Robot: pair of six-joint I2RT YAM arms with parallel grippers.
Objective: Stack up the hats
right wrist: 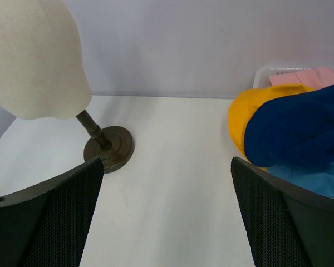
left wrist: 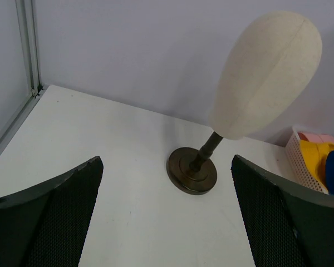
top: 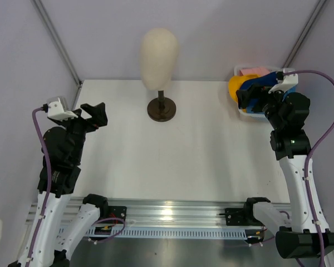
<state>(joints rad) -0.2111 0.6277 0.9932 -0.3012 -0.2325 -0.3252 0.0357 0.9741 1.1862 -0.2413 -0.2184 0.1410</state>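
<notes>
Top external view: nearest the camera, the two arm bases sit at the near edge of the white tabletop [top: 172,167]. The left claw [top: 94,117] hangs over the left side of the tabletop with its jaws spread wide and nothing between them. The right claw [top: 249,97] is also spread wide and holds nothing; it hovers at the near side of the white basket [top: 237,70] in the far right corner.

Farther back, near the middle of the far edge, the cream mannequin head [top: 159,53] stands upright on its dark round base [top: 161,109], well apart from both claws.

The hats lie bunched in the basket: the yellow-orange hat [right wrist: 250,117] leans over the rim toward the tabletop, the dark blue hat [right wrist: 295,130] lies against it, the light blue hat [right wrist: 309,175] sits beneath, and the pink hat [right wrist: 309,77] is at the back.
</notes>
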